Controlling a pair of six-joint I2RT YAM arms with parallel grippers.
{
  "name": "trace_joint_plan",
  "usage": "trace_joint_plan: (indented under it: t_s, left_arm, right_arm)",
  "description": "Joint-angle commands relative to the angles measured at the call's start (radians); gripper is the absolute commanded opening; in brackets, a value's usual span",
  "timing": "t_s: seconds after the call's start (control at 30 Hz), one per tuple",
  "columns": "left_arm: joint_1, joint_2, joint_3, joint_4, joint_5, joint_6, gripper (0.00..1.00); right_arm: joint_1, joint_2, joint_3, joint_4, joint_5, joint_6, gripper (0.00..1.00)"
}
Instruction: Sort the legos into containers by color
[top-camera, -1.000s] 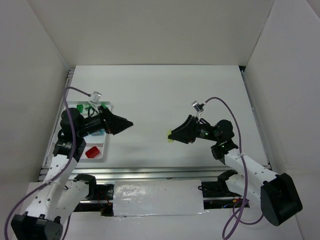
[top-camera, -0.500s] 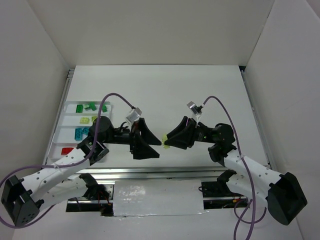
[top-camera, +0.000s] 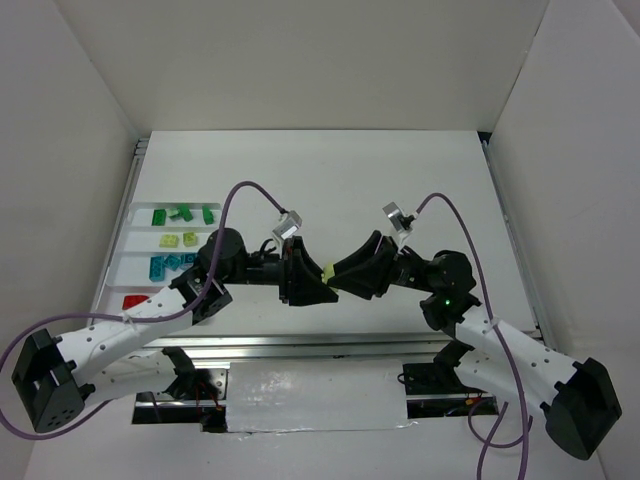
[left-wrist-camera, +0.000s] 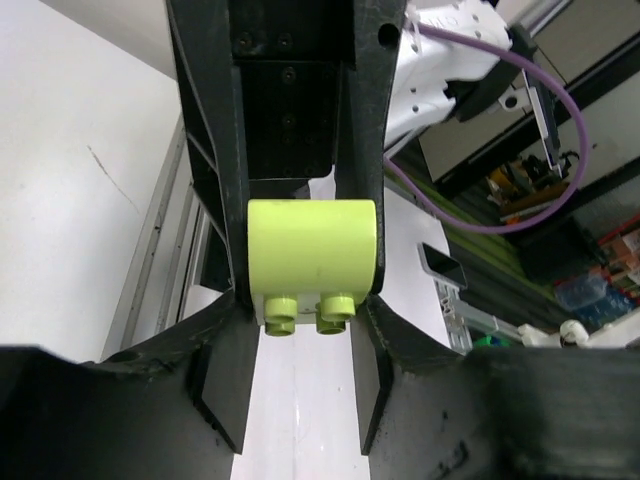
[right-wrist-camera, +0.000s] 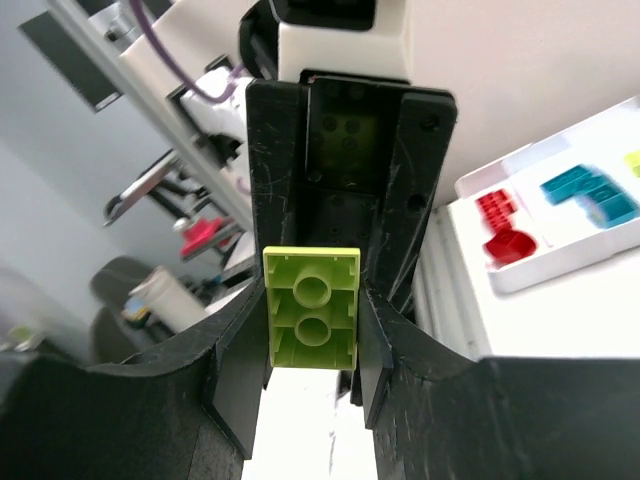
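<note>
The lime brick (top-camera: 328, 272) hangs in the air over the middle of the counter (top-camera: 400, 180). It is clamped on its sides by the right arm's fingers (right-wrist-camera: 378, 345), and its long axis seems to run across the line from one wrist toward the other. The left arm's fingers (left-wrist-camera: 228, 375) flank its far side, but I cannot tell whether they press on it. The tray (top-camera: 135, 255) lies well apart to the left, so the left arm is nearer to it.

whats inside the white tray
White plastic tray: dark green bricks farthest, then lime bricks, teal bricks, red bricks nearest. The left arm covers the near compartments' right ends.
</note>
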Motion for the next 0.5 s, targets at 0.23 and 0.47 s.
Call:
trace_joint_plan:
  t_s: [0.23,0.47]
  left_arm:
    - [-0.008,-0.007,0.065,0.072,-0.012,0.034,0.00]
    - [0.060,-0.104,0.111,-0.216,-0.191,0.168,0.00]
  right_arm:
    - [0.014,-0.038,0.018,-0.067,0.068,-0.054,0.97]
    - [-0.018,-0.106,0.004,-0.257,0.236,-0.107,1.00]
